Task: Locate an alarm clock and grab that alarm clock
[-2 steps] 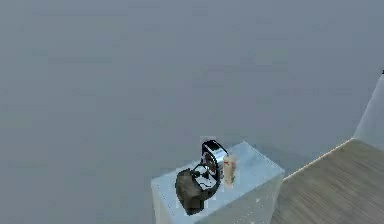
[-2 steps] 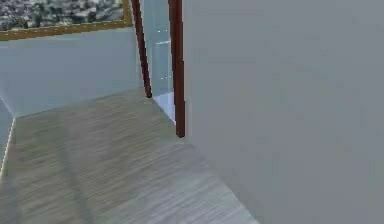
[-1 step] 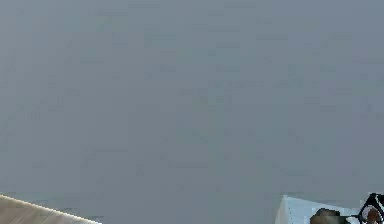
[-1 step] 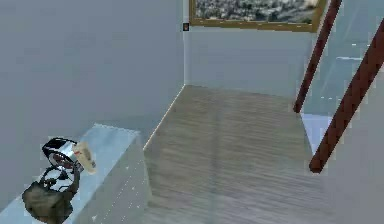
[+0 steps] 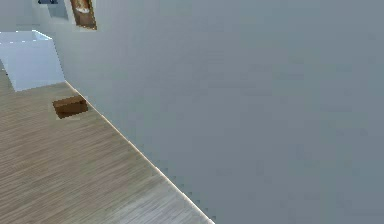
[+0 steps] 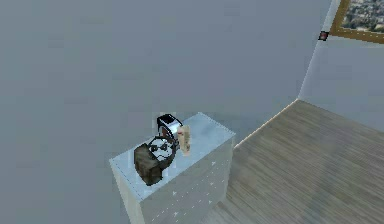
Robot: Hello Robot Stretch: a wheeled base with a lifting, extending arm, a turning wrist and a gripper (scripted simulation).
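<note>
Cabinet (image 6: 195,180) held a dark white-faced thing (image 6: 153,156), perhaps the clock wanted, at 7 o'clock from a black-silver thing (image 6: 168,124) | advice: square the base first | gripper state: could not tell

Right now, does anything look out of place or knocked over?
Only one thing: a flat brown thing lies on the floor by the wall, alone. I cannot tell what it is. The small things on the cabinet stand close together; nothing looks spilled or broken.
</note>
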